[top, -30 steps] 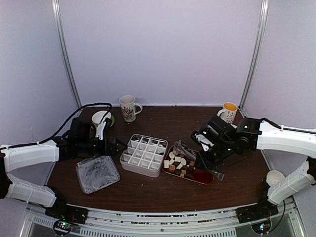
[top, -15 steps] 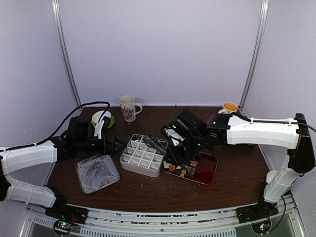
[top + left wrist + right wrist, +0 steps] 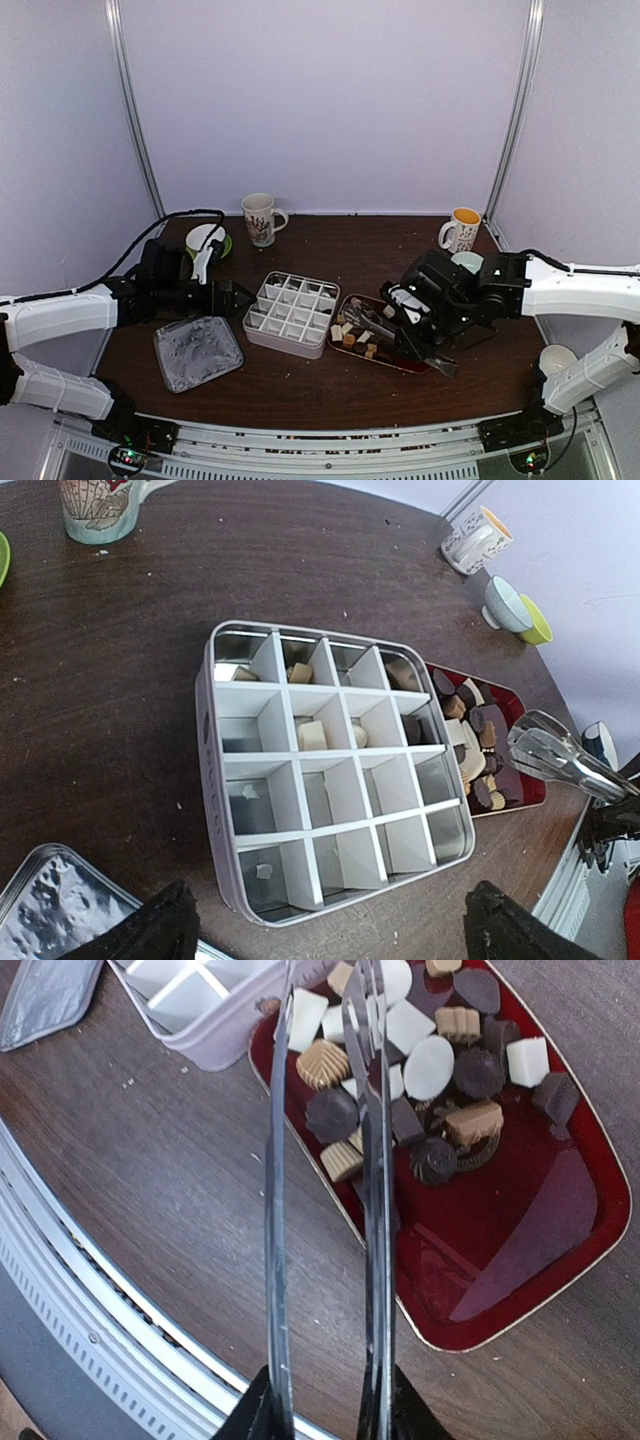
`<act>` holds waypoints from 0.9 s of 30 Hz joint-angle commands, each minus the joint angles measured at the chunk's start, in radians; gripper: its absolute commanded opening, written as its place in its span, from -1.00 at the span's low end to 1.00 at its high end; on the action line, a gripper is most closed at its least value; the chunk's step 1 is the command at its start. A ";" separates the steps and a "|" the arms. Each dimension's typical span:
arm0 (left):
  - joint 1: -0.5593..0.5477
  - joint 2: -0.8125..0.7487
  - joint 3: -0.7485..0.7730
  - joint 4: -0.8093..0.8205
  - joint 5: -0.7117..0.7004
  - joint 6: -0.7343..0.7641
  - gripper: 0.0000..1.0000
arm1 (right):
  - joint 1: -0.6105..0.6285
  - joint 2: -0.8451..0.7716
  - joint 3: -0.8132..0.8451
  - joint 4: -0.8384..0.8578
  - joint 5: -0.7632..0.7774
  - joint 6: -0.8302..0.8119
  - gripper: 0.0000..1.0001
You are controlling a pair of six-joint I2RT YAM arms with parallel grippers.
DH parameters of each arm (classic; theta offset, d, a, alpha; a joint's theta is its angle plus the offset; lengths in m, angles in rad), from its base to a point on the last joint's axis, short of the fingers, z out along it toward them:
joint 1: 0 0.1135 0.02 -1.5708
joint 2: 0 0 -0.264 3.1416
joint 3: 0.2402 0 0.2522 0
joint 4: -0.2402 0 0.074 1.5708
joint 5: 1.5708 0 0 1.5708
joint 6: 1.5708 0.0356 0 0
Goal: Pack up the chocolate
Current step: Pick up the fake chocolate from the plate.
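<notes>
The chocolate [image 3: 356, 336] lies as several white, tan and dark pieces at the left end of a red tray [image 3: 410, 357]. It also shows in the right wrist view [image 3: 430, 1065]. My right gripper [image 3: 412, 338] [image 3: 325, 1415] is shut on long metal tongs [image 3: 378, 1190]. The blades stand slightly apart over the pieces, and their tips are out of frame. A white divided box [image 3: 280, 340] [image 3: 205, 730] holds a few pieces [image 3: 312, 734] in its far cells. My left gripper [image 3: 225, 297] [image 3: 330, 940] is open and empty at the box's left edge.
A silver lid [image 3: 196, 351] lies front left. A patterned mug [image 3: 259, 218] and a green-and-white bowl [image 3: 205, 240] stand at the back left. A yellow-lined mug [image 3: 461, 229] and a bowl [image 3: 466, 262] stand back right. A small cup [image 3: 556, 358] sits far right.
My right arm reached the tongs over the divided box half a second ago and has swung back over the red tray. The left arm has not moved.
</notes>
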 commanded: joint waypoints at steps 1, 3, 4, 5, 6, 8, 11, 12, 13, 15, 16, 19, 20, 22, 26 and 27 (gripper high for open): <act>-0.005 0.010 0.026 0.017 0.000 0.016 0.90 | 0.006 -0.045 -0.037 -0.086 0.013 0.001 -0.33; -0.005 0.009 0.021 0.021 0.000 0.013 0.90 | 0.005 -0.059 -0.033 -0.135 0.062 0.022 -0.32; -0.004 0.009 0.019 0.022 0.000 0.012 0.90 | 0.005 -0.064 -0.033 -0.156 0.080 0.034 -0.32; -0.005 0.008 0.018 0.025 0.000 0.009 0.90 | 0.004 -0.069 -0.037 -0.171 0.092 0.043 -0.32; -0.005 0.007 0.016 0.027 0.000 0.007 0.91 | 0.000 -0.074 -0.041 -0.183 0.099 0.053 -0.32; -0.005 0.007 0.013 0.030 0.000 0.006 0.90 | -0.007 -0.082 -0.057 -0.199 0.108 0.073 -0.32; -0.004 0.009 0.010 0.031 0.000 0.004 0.90 | -0.019 -0.101 -0.085 -0.210 0.126 0.107 -0.31; -0.005 0.010 0.012 0.032 0.001 0.005 0.90 | -0.027 -0.108 -0.095 -0.209 0.129 0.118 -0.30; -0.005 0.010 0.012 0.034 0.002 0.004 0.90 | -0.034 -0.117 -0.105 -0.206 0.130 0.131 -0.27; -0.004 0.013 0.011 0.037 0.004 0.004 0.90 | -0.050 -0.134 -0.123 -0.195 0.138 0.144 -0.24; -0.005 0.013 0.011 0.038 0.004 0.004 0.90 | -0.059 -0.141 -0.128 -0.193 0.145 0.145 -0.24; -0.005 0.015 0.010 0.039 0.007 0.004 0.90 | -0.090 -0.148 -0.135 -0.193 0.170 0.151 -0.23; -0.004 0.016 0.009 0.041 0.007 0.004 0.90 | -0.103 -0.149 -0.137 -0.186 0.171 0.149 -0.23; -0.005 0.015 0.009 0.041 0.007 0.005 0.90 | -0.120 -0.144 -0.137 -0.172 0.174 0.146 -0.23; -0.005 0.015 0.007 0.042 0.009 0.002 0.90 | -0.143 -0.113 -0.131 -0.137 0.184 0.139 -0.23; -0.004 0.014 0.007 0.043 0.009 0.001 0.90 | -0.146 -0.102 -0.129 -0.128 0.182 0.135 -0.23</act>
